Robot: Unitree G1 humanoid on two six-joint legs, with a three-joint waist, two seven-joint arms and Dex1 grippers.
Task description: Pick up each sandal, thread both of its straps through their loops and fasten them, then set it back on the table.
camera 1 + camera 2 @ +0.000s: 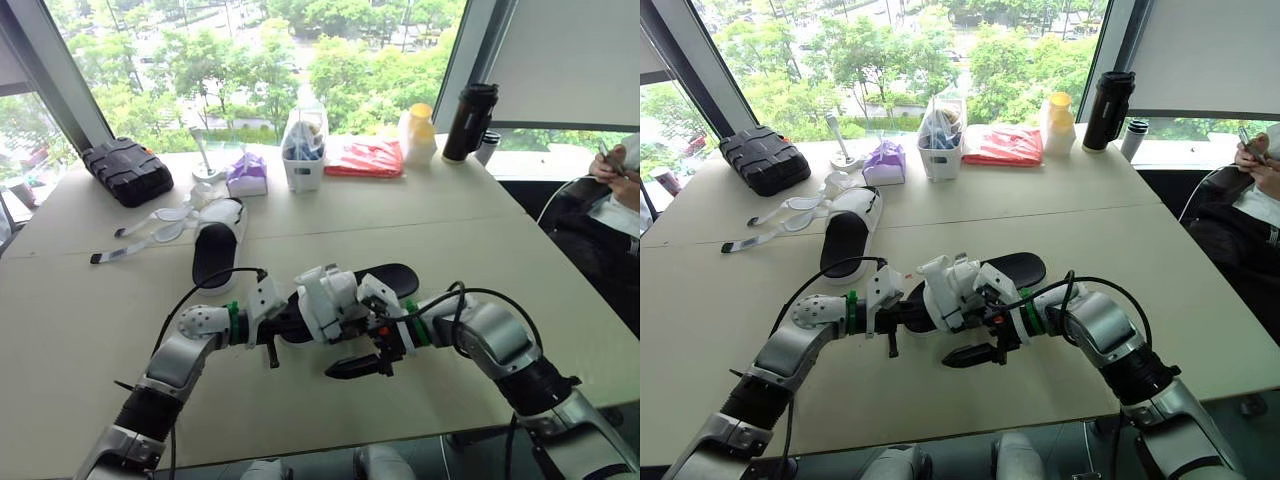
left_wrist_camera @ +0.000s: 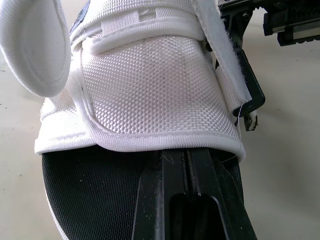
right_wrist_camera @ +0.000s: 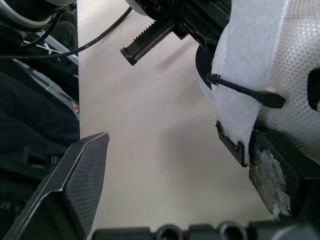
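A sandal (image 1: 345,290) with a black sole and white mesh upper is held just above the table's middle. My left gripper (image 1: 283,325) is shut on nothing; both black fingers lie closed together on the sole under the white upper (image 2: 150,90). My right gripper (image 1: 368,345) stands open at the sandal's side. A white strap (image 3: 245,75) hangs against one of its fingers (image 3: 280,170), and the other finger (image 3: 75,185) is far apart from it. A second sandal (image 1: 217,245) lies on the table behind, its white straps (image 1: 150,232) spread loose to the left.
Along the back edge by the window stand a black case (image 1: 127,170), a purple pack (image 1: 247,172), a white container (image 1: 304,150), a red packet (image 1: 365,157), a yellow-capped bottle (image 1: 417,132) and a black tumbler (image 1: 470,122). A person (image 1: 620,185) sits at the far right.
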